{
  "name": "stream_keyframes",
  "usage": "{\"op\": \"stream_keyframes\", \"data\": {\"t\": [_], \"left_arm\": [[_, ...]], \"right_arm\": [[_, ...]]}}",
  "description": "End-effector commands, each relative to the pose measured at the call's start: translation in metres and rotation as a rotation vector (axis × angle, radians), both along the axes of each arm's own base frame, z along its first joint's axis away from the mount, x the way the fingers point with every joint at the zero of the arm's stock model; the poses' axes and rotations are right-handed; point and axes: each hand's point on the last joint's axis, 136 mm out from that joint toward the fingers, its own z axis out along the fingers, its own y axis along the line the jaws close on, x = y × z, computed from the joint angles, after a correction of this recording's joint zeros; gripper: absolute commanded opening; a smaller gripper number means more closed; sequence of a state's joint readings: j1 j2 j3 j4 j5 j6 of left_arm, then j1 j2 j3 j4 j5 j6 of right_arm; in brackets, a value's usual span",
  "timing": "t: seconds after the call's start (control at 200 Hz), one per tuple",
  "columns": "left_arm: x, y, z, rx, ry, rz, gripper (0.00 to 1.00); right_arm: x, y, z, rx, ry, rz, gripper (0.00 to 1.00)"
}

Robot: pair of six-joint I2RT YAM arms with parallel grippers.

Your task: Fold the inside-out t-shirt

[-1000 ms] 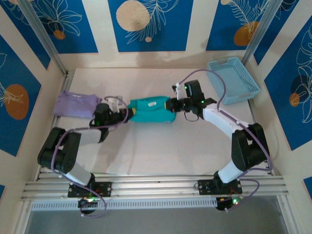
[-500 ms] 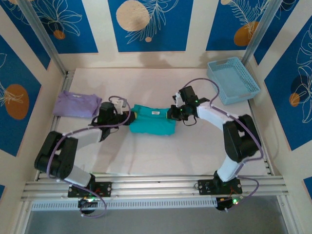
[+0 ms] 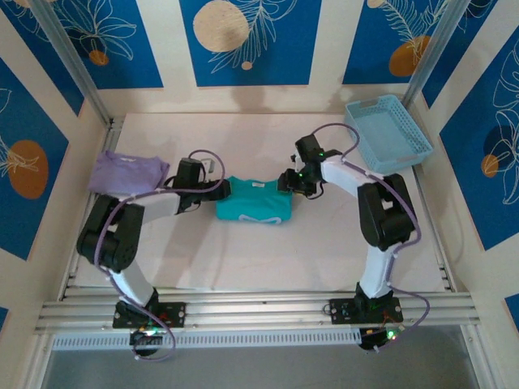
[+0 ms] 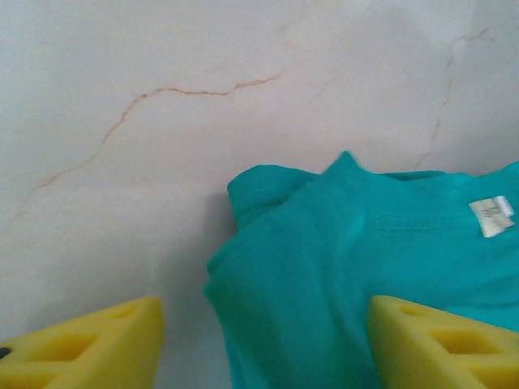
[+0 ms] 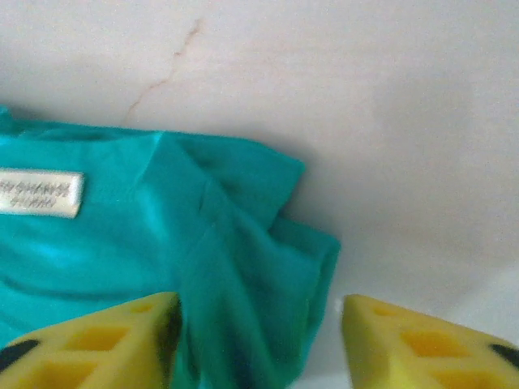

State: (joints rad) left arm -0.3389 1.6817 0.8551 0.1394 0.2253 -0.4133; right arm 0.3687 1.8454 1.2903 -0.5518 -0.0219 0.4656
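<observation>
From above, the teal t-shirt (image 3: pixel 253 203) lies bunched into a compact shape on the middle of the surface (image 3: pixel 243 259). The left end effector (image 3: pixel 217 190) is at its left edge and the right end effector (image 3: pixel 285 181) at its upper right corner. A folded lavender garment (image 3: pixel 126 172) lies at the far left and a blue basket (image 3: pixel 388 134) at the far right. In the left wrist view, the left end effector (image 4: pixel 263 324) has its yellow fingers (image 4: pixel 89 340) spread wide, with the shirt's crumpled edge lying loose between them. In the right wrist view, the right end effector (image 5: pixel 259 316) is likewise spread, with a shirt corner unpinched between its fingers and a white label (image 5: pixel 40 193) on the cloth.
</observation>
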Motion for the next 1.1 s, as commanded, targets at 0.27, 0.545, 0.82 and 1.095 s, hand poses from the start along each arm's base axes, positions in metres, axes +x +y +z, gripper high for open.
{"op": "stream_keyframes", "data": {"t": [0.27, 0.545, 0.82, 1.095], "left_arm": [[-0.046, -0.024, -0.028, -0.116, 0.211, -0.133, 0.81], [-0.043, -0.058, -0.033, -0.252, 0.236, -0.213, 0.69], [-0.04, -0.081, -0.033, -0.296, 0.246, -0.266, 0.45], [-0.025, -0.075, -0.022, -0.235, 0.165, -0.242, 0.0]], "right_arm": [[-0.033, 0.015, -0.001, 0.037, 0.034, 0.025, 0.61], [-0.035, 0.029, -0.025, 0.069, 0.103, 0.028, 0.53], [-0.034, 0.031, -0.033, 0.074, 0.116, 0.027, 0.47], [-0.028, 0.024, -0.021, 0.074, 0.077, 0.017, 0.47]]}}
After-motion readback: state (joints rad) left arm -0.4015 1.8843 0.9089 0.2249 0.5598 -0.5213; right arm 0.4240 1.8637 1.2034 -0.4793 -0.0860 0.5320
